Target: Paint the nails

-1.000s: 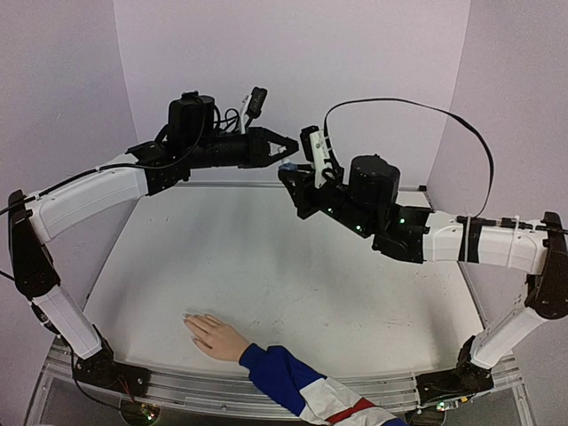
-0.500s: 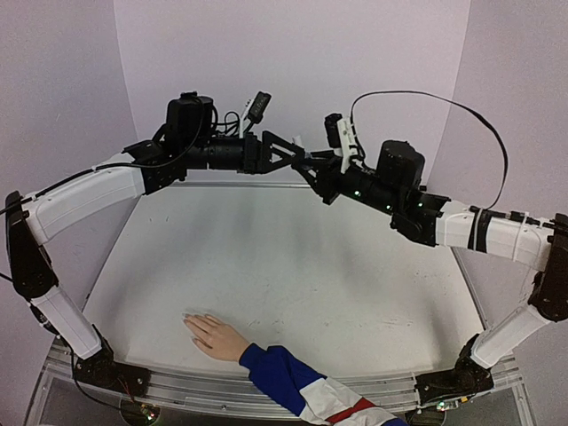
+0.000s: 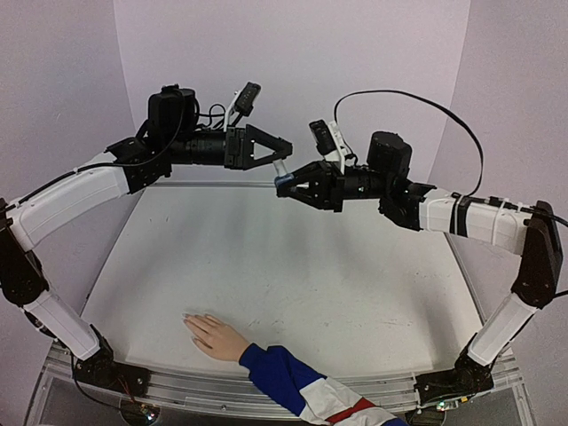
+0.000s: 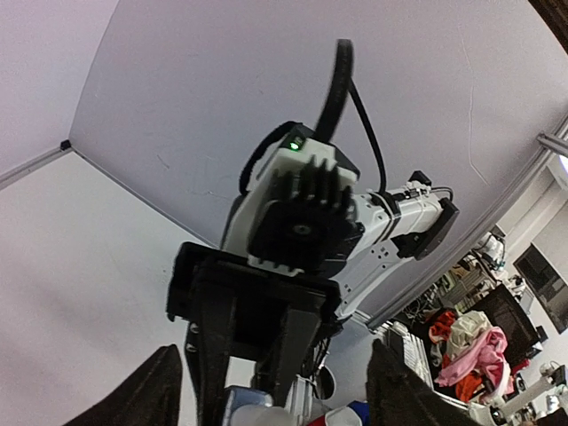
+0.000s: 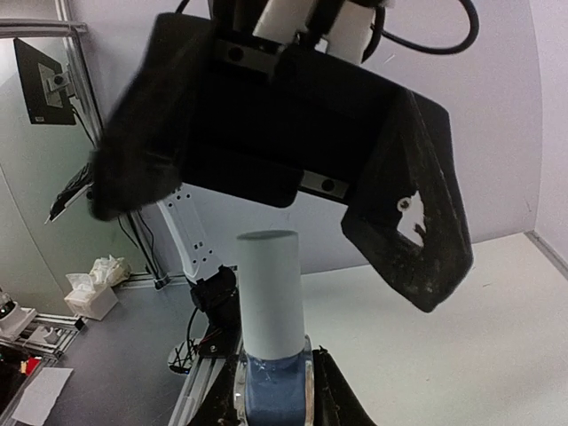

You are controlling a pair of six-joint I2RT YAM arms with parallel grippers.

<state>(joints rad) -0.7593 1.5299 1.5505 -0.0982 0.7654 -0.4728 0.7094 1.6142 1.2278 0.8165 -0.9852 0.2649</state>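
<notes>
The pale hand (image 3: 216,335) with the blue, white and red sleeve (image 3: 306,390) lies palm down at the table's near edge, its nails (image 3: 188,318) too small to make out. High over the table's far side, my right gripper (image 3: 286,186) (image 5: 273,399) is shut on a small blue bottle (image 5: 273,390) whose white cap (image 5: 271,293) points at my left gripper (image 3: 282,156) (image 4: 275,404). The left gripper is open. Its fingers (image 5: 417,231) stand on either side of the cap without touching it.
Lilac walls (image 3: 293,62) close the table (image 3: 293,275) at the back and sides. A black cable (image 3: 417,99) arches above the right arm. Both arms stretch across the far half of the table, well above its top.
My left gripper has opened and drawn back to the left. The right arm has swung the bottle down and leftward, bringing its cap between the open left fingers.
</notes>
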